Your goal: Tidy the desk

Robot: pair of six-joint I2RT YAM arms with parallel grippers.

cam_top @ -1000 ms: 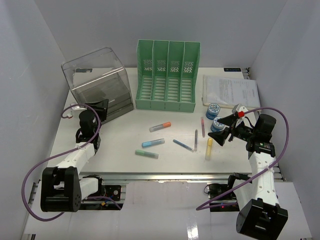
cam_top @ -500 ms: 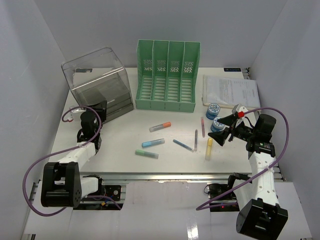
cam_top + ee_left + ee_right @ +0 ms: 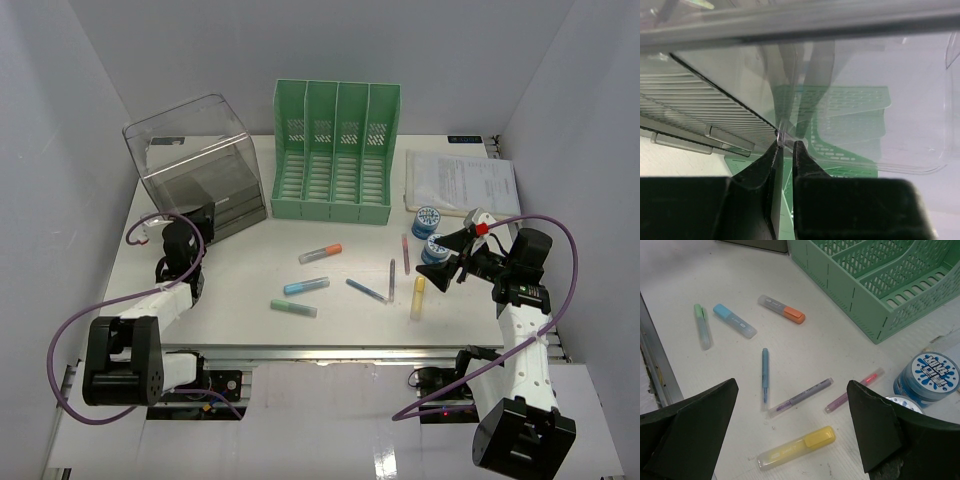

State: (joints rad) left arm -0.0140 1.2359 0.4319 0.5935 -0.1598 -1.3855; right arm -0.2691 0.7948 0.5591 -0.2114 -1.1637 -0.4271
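Note:
The white desk (image 3: 250, 300) carries loose pens and highlighters. My left gripper (image 3: 204, 216) is at the front of the clear plastic drawer box (image 3: 190, 160). In the left wrist view the gripper (image 3: 786, 142) is shut on a small clear tab of the box's drawer (image 3: 875, 125). My right gripper (image 3: 446, 260) is open and empty and hovers above the desk at the right. In the right wrist view the gripper (image 3: 792, 385) is over a yellow highlighter (image 3: 797, 447) and a purple pen (image 3: 800, 397).
A green file rack (image 3: 335, 150) stands at the back, with papers (image 3: 460, 180) to its right. Two blue tubs lie near my right gripper. Orange (image 3: 320, 253), blue (image 3: 306, 286) and green (image 3: 293, 308) highlighters, a blue pen (image 3: 366, 290) and a pink pen (image 3: 406, 250) lie mid-desk.
My left arm's elbow has dropped and its cable has shifted, while its gripper stays at the drawer box's front. The right arm has not moved.

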